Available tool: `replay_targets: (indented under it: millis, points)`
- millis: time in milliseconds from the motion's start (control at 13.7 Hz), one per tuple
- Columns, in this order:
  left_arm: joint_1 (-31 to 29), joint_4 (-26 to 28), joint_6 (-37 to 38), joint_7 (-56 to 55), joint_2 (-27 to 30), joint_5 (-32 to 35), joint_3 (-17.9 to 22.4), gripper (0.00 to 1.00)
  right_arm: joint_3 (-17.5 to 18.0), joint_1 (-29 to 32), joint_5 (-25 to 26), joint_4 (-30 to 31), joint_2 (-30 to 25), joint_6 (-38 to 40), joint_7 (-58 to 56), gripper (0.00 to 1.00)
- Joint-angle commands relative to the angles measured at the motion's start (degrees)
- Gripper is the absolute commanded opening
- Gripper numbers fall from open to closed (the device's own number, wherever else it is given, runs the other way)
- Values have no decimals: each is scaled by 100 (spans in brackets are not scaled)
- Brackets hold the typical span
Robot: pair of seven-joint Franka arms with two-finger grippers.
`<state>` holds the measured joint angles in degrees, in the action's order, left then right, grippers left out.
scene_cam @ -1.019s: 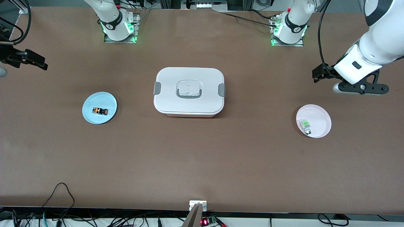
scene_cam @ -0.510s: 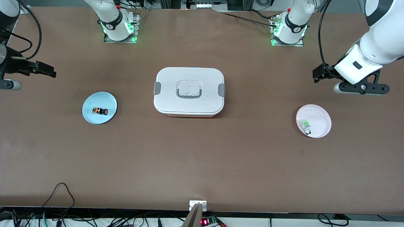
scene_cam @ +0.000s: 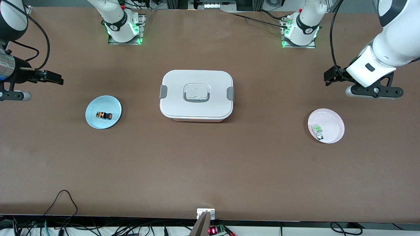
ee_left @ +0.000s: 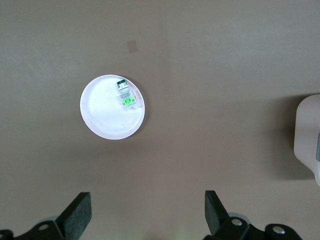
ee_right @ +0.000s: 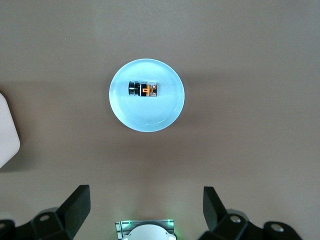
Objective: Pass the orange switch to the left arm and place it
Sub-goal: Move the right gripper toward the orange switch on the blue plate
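Note:
The orange switch (scene_cam: 104, 115) lies on its side on a small blue plate (scene_cam: 113, 104) toward the right arm's end of the table. It also shows in the right wrist view (ee_right: 143, 89), on the blue plate (ee_right: 165, 110). My right gripper (scene_cam: 13, 95) hangs open and empty high over bare table beside that plate; its fingers (ee_right: 75, 205) stand wide apart. The white box (scene_cam: 196, 95) stands at the table's middle. My left gripper (scene_cam: 374, 91) is open and empty, high over the table at the left arm's end, with its fingers (ee_left: 214, 215) spread.
A pale pink plate (scene_cam: 334, 123) with a grey-white, green-topped component (scene_cam: 317, 130) lies toward the left arm's end; the left wrist view shows the plate (ee_left: 102, 120) too. The box's edge shows in both wrist views (ee_left: 307, 145) (ee_right: 7, 135). The right arm's base (scene_cam: 121, 28) is lit green.
My right gripper has come down a little, with barely any sideways movement. My left gripper has barely shifted. The switch, the plates and the box have not moved.

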<state>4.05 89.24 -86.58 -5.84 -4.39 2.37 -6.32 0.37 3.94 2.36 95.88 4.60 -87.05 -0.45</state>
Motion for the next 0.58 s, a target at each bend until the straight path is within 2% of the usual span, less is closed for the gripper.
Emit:
replay_targets:
  millis: [0,218,510]
  points:
    - [26,-179,133,-66,-53,124,-27,100,-20,2,18,-122,207,13,1,100]
    - [34,-179,115,-66,-62,124,-36,100,-2,-42,344,-122,540,-391,10,100]
    - [8,-179,124,-58,-62,124,-18,100,7,-33,300,0,849,-803,115,100]
